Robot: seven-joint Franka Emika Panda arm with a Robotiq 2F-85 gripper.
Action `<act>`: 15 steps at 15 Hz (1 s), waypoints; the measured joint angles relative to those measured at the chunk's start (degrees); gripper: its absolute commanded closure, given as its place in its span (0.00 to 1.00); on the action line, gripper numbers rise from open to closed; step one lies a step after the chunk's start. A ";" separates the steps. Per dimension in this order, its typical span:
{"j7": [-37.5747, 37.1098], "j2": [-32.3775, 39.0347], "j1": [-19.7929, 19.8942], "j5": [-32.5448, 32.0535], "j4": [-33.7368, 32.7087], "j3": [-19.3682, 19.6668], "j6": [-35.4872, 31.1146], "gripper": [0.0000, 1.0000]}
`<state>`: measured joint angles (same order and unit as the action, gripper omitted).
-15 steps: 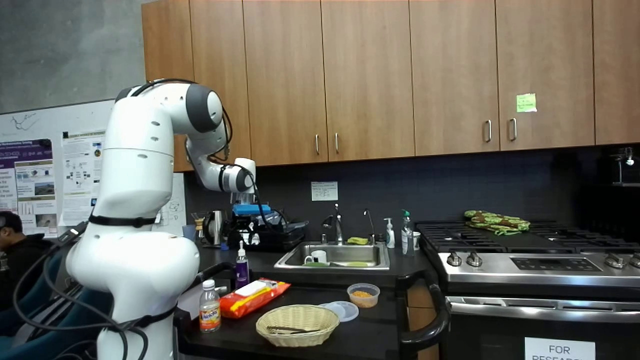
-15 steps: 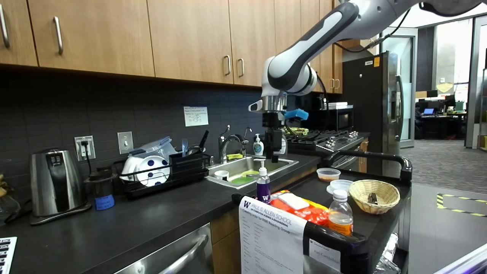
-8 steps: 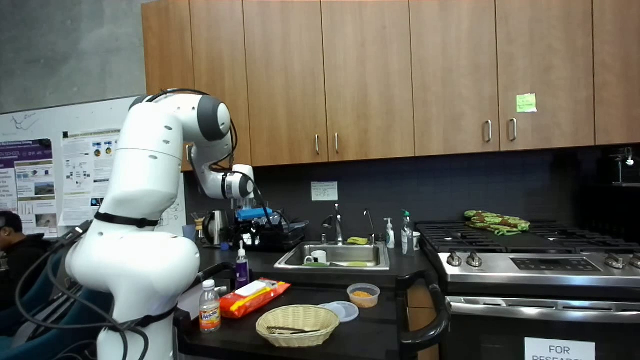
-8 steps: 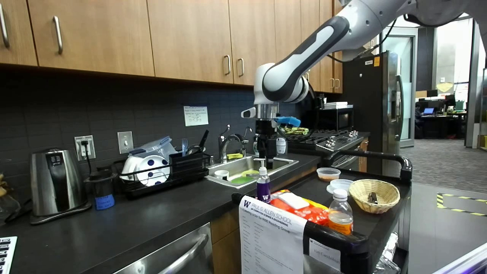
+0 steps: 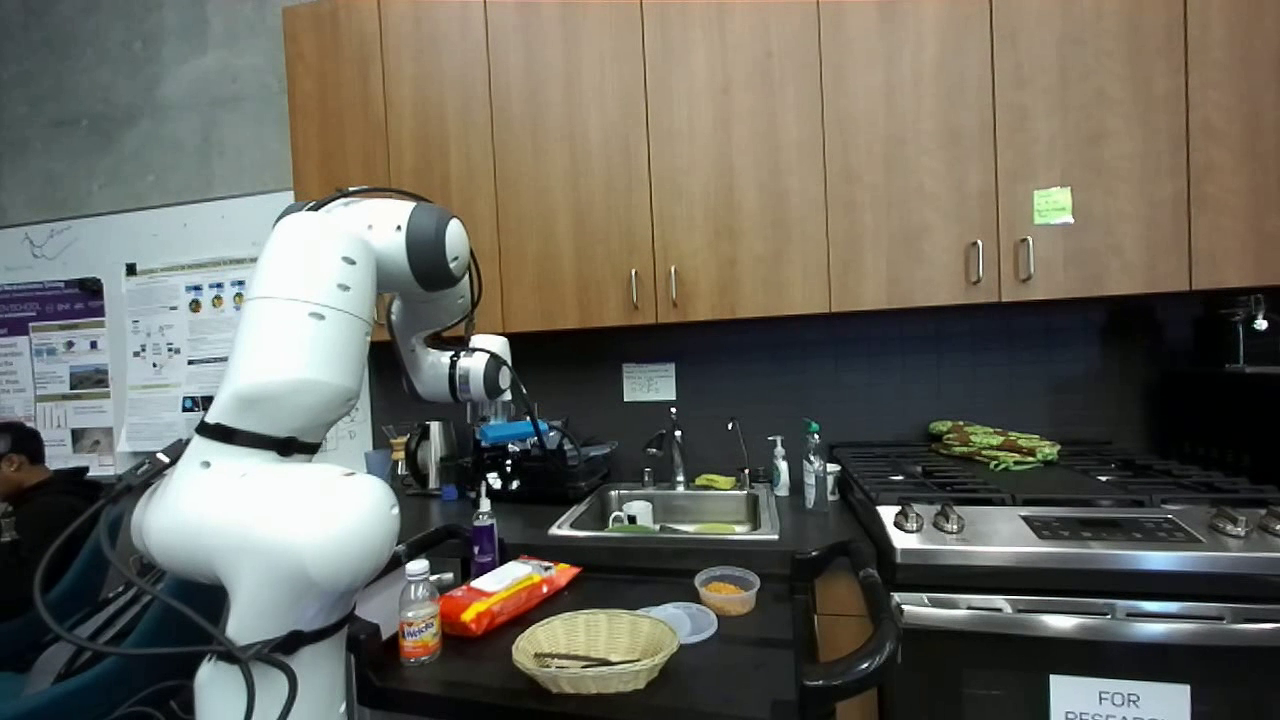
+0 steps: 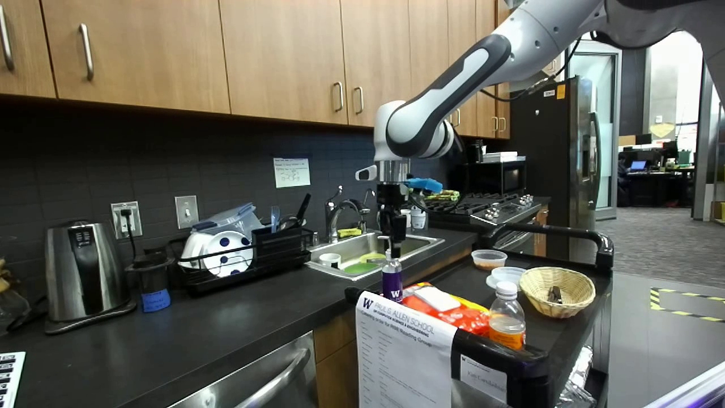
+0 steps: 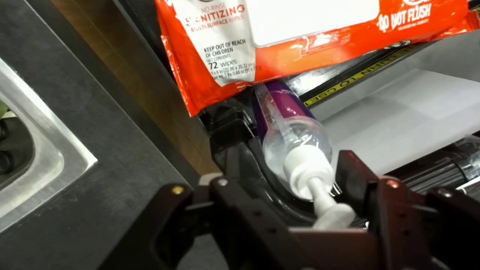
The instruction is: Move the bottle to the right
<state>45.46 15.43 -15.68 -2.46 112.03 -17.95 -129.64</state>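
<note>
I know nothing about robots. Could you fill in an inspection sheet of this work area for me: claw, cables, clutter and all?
Surface: black cart top; no spills seen.
Job's things: slim purple bottle, upright; its bottom is hidden.
Clutter: red wipes packet beside that bottle; orange-labelled bottle; woven basket; clear tub; round lids.
Gripper: open; in the wrist view the bottle's pump top shows between its jaws, though contact cannot be told.
Cables: black cables run along the arm and loop beside its base.
Surroundings: sink; stove; person at the left edge of an exterior view.
</note>
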 measured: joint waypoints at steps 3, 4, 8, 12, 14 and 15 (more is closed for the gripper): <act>-0.01 0.40 0.01 -0.62 -0.41 0.00 0.17 0.87; -0.01 0.48 0.01 -0.81 -0.50 0.00 0.24 0.94; -0.36 0.58 0.01 -0.97 -1.00 0.00 1.56 0.92; -2.75 0.58 0.01 -0.98 -2.24 0.05 4.52 0.92; -5.28 0.57 0.05 -0.97 -2.93 0.14 5.71 0.92; -6.57 0.50 0.09 -0.95 -3.22 0.21 6.07 0.92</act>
<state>38.89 15.93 -15.58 -3.41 108.81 -17.75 -123.57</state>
